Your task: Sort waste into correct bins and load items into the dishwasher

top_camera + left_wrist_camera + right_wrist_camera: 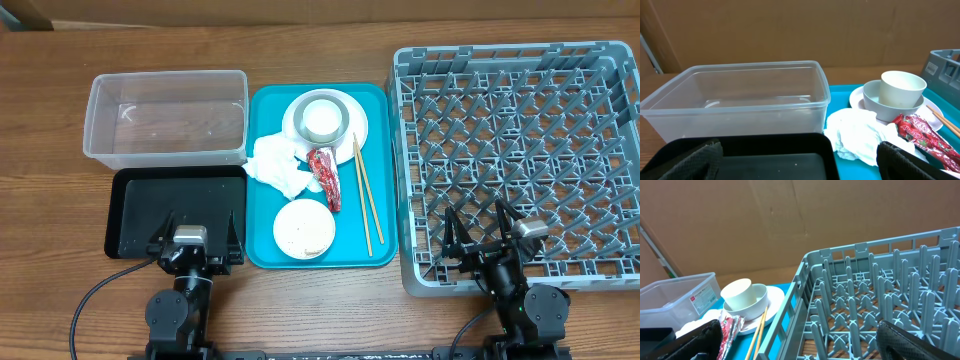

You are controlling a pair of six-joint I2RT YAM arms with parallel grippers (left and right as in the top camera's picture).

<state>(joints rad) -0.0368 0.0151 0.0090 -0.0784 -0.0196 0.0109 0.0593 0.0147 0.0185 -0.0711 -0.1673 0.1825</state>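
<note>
While both hands stand open, waste and dishes sit on the teal tray.
Overhead: left hand above the black tray, right hand above the rack's near edge; tissue and wrapper between two bowls, chopsticks alongside. Left wrist: clear tub behind the tissue. Right wrist: cup in a bowl on the plate.

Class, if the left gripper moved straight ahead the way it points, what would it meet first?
The left gripper would probably pass over the black tray and first meet the near wall of the clear tub; its height is unclear.
</note>
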